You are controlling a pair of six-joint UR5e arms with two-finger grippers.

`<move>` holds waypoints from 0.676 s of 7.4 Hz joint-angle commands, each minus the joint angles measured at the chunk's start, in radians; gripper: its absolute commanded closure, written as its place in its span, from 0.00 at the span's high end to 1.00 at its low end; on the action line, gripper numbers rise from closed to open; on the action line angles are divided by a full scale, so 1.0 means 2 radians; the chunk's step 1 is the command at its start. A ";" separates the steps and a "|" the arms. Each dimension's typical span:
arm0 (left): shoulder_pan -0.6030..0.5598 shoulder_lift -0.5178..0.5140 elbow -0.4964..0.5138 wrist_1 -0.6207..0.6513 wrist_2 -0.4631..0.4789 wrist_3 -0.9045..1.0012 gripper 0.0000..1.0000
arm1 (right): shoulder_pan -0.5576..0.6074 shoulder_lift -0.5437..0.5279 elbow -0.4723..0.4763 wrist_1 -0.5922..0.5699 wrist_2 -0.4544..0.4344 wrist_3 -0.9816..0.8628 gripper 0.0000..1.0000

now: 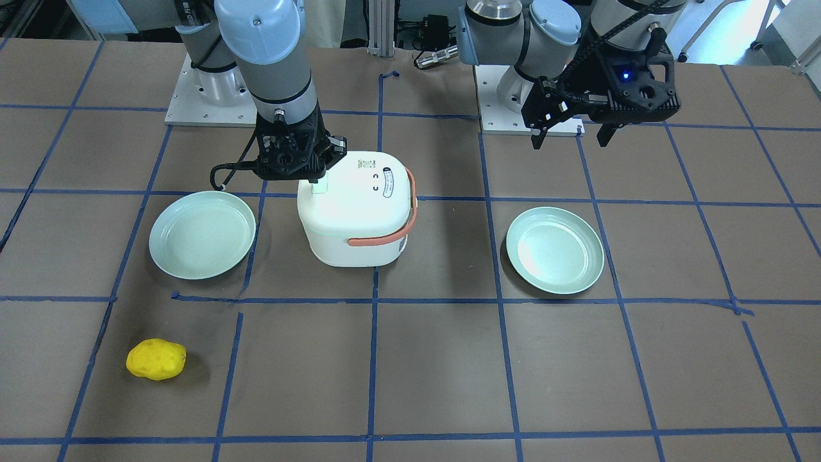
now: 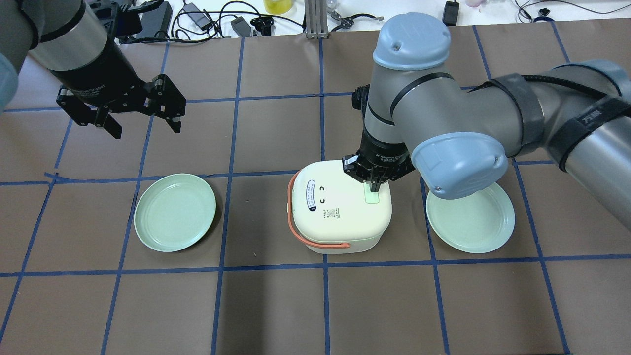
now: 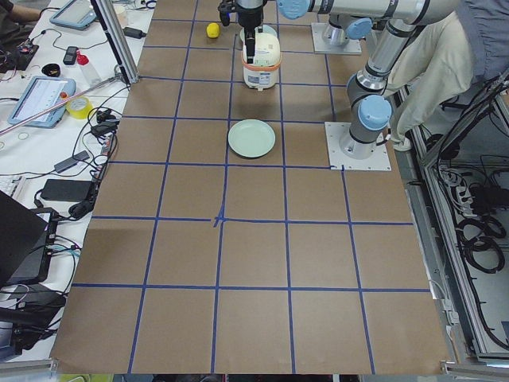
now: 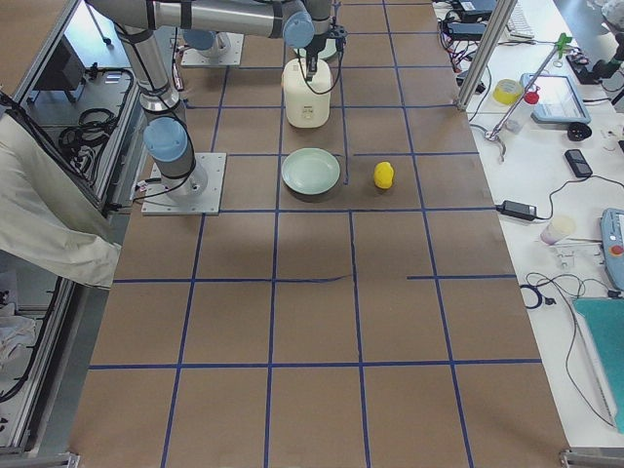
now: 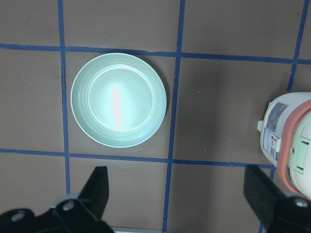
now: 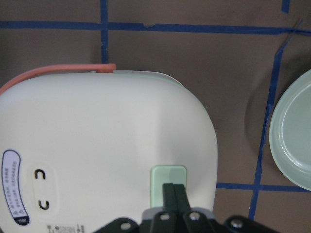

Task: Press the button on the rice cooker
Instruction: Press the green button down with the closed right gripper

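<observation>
Lying nearest the front-facing camera, a yellow lumpy sponge-like object [image 1: 156, 359] is sitting on the brown paper-covered table with blue tape grid lines [image 1: 436, 372], well apart from everything else. Farther in, 1 pale green round plate [image 1: 202, 235] and a second pale green round plate [image 1: 555, 250] are flanking the white rounded rice cooker [image 1: 359, 212], which is standing upright mid-table between them. Its lid is lying closed, its salmon-coloured handle is folded down around the body, and an oval blue-edged label is showing on top. The right arm is reaching straight down over the lid. The right gripper [image 6: 173, 188] is pinching its 2 fingers together, holding nothing, with the tips just above the pale green rectangular button [image 6: 168, 174]. Farthest back, the left gripper [image 1: 571, 136] is hovering above the table near its base, fingers spread wide and empty.
</observation>
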 commanded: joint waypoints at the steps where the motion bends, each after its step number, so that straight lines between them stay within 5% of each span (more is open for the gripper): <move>1: 0.000 0.000 0.000 0.000 0.000 0.000 1.00 | 0.006 0.003 0.006 -0.011 -0.002 -0.001 0.08; 5: 0.000 0.000 0.000 0.000 0.000 0.000 1.00 | 0.007 0.005 0.011 -0.014 -0.002 -0.002 0.08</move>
